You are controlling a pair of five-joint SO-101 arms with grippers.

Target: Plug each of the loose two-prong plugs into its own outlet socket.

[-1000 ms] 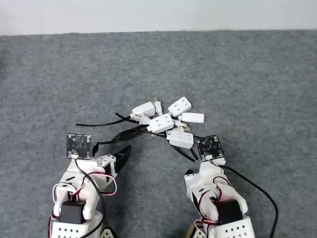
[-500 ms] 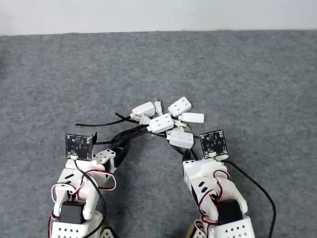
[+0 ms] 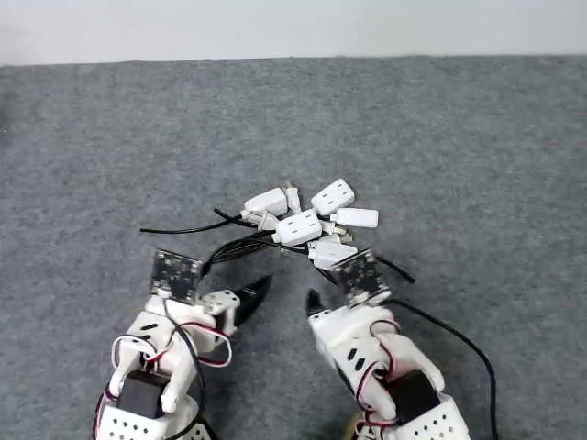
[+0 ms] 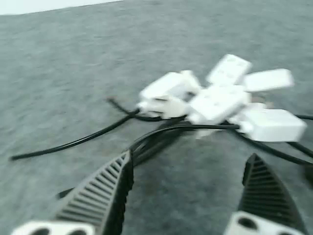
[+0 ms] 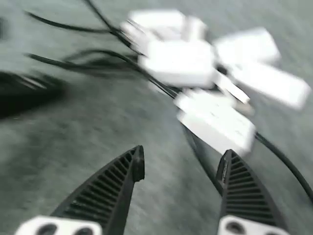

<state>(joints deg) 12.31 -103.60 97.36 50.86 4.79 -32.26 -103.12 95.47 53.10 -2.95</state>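
White Plastic, Black Cord: Blocky white plastic plugs [image 3: 356,217] and slotted outlet sockets [image 3: 298,226] lie in a tangle mid-table on a coarse grey felt mat [image 3: 477,137], with thin black cords [image 3: 183,227] snaking out from the heap. The left gripper [image 4: 190,161] has its ribbed, wedge-shaped black fingers spread wide and holds nothing, hanging just short of the cluster. The right gripper [image 5: 183,152], also agape and empty, hangs near the closest white block.

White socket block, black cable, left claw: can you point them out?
white socket block [image 3: 298,226], high view, middle of its top face.
black cable [image 3: 179,229], high view, on its free-lying stretch.
left gripper [image 4: 190,159], left wrist view, midway between its open fingertips.
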